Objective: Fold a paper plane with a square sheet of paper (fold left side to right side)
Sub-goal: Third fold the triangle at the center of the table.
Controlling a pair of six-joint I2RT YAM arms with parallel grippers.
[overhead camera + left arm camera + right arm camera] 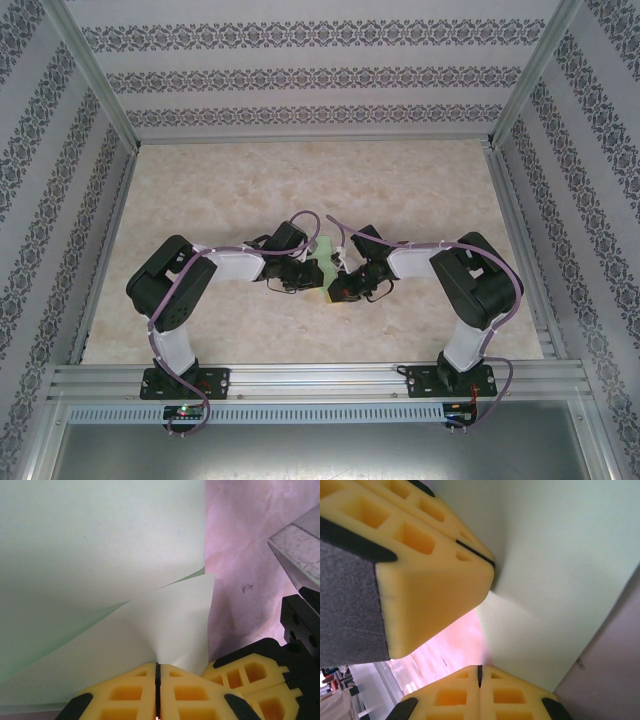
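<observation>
The light green square sheet of paper lies at the table's middle, between my two grippers. My left gripper is nearly shut on a raised flap of the paper, which puckers into the jaw line, while the rest of the sheet lies flat behind. My right gripper is shut with nothing visible in its jaw line, and the paper's near edge runs just past its right finger. In the top view the left gripper and right gripper stand close together over the sheet. No paper plane shape shows.
The marbled beige tabletop spreads out behind the arms. Aluminium rails edge the front and sides, with patterned walls all round. The two grippers' yellow fingers nearly touch.
</observation>
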